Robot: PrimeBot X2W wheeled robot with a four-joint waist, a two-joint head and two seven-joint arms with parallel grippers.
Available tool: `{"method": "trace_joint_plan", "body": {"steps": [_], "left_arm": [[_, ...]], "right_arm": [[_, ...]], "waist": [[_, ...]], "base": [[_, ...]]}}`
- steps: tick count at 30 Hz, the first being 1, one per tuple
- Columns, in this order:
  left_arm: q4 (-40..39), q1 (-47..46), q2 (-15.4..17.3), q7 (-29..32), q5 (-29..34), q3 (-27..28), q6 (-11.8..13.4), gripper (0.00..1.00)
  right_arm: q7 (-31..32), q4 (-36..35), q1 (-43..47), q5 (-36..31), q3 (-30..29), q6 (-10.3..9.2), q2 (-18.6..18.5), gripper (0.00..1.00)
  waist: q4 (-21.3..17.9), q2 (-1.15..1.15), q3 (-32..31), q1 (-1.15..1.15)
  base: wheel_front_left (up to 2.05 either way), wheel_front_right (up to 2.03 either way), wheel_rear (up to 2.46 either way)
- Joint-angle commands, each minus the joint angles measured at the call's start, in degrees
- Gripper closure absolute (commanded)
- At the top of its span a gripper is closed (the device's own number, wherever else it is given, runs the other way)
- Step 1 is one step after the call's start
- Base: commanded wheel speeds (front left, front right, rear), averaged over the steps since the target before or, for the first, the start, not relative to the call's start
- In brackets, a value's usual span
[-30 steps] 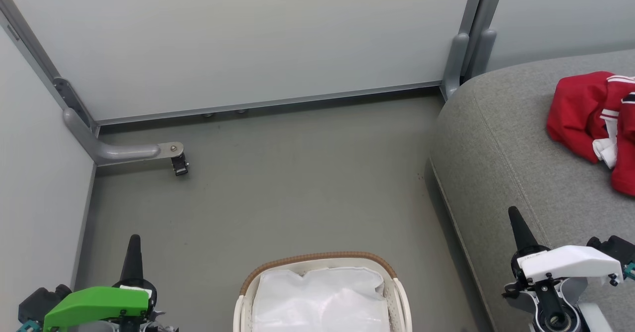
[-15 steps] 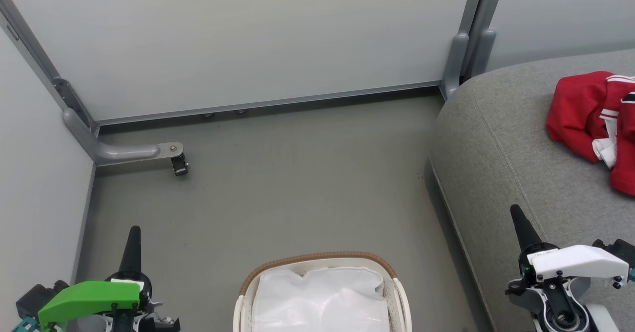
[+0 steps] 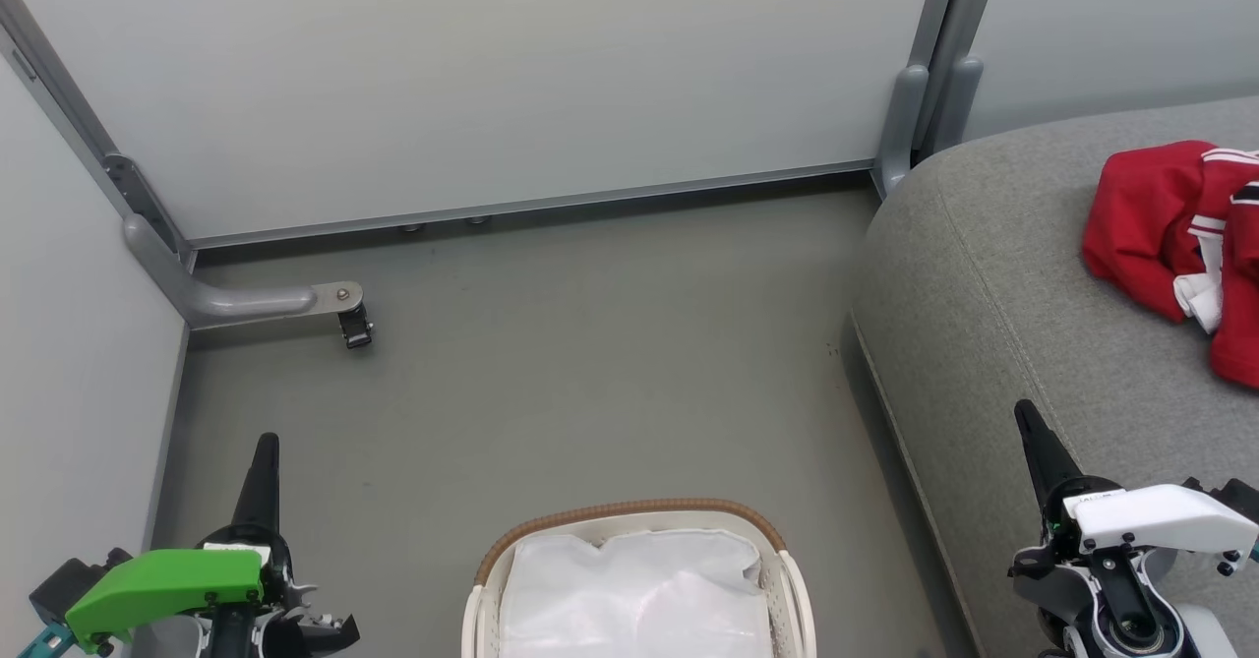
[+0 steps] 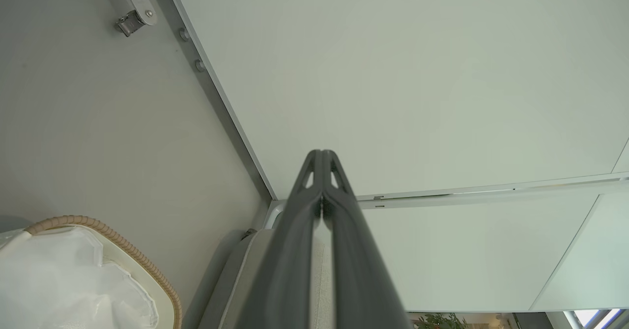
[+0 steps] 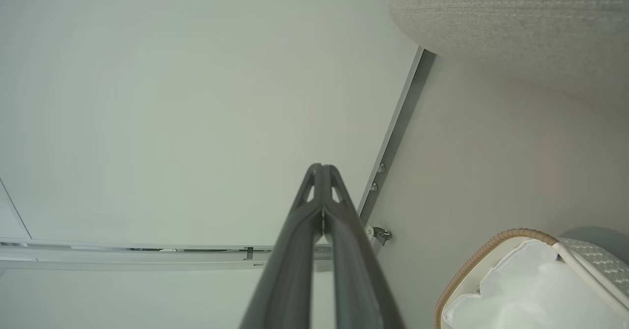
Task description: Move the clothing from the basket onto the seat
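We kept both sets of jaws clenched and holding nothing: the left jaws' fingers [image 3: 264, 476] pressed tip to tip, seen again up close [image 4: 295, 240], and the right jaws' fingers [image 3: 1041, 453] shut the same way [image 5: 297, 255]. The clothing [image 3: 1146, 220], a red heap with white stripe trim, lay on the seat [image 3: 984, 304], ahead of the right jaws and off to their right, well apart from them and much farther from the left jaws; its right part ran out of the head view. From the head view the right jaws stood in front of the seat's near side, just beside its stitched seam, though we could not tell how high above the fabric they were. The basket [image 3: 629, 512] stood on the floor [image 3: 590, 373] between the two jaws and behind their tips, well apart from each; we saw its brown woven rim to the left of the left jaws in their wrist view [image 4: 123, 248] and to the right of the right jaws in theirs [image 5: 471, 265]. Inside it we saw the white liner [image 3: 639, 589] and no red cloth. Ahead of both jaws rose a pale wall panel [image 3: 492, 78], with a grey bracket foot [image 3: 339, 309] at its base ahead of the left jaws and a grey post [image 3: 910, 117] at the seat's far corner. Nothing stood between the right jaws and the clothing but bare seat fabric [image 5: 516, 19].
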Motion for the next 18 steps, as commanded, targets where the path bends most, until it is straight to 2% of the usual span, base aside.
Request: {"method": "trace_joint_plan", "body": {"steps": [1, 18], "left_arm": [[-0.48, -1.32, 0.25, 0.32, -1.3, 0.3, -0.15, 1.0], [-1.48, -1.8, 0.23, 2.15, -7.86, 0.57, -0.17, 1.0]], "right_arm": [[0.43, -0.52, 0.38, 1.33, -0.3, -0.03, -0.35, 1.0], [2.24, -1.53, 0.7, 8.23, -1.0, -0.03, -0.4, 1.0]], "waist": [[0.0, 0.0, 0.0, 0.0], [-0.07, 0.0, 0.02, 0.0]], "base": [[0.0, 0.0, 0.0], [0.0, 0.0, 0.0]]}}
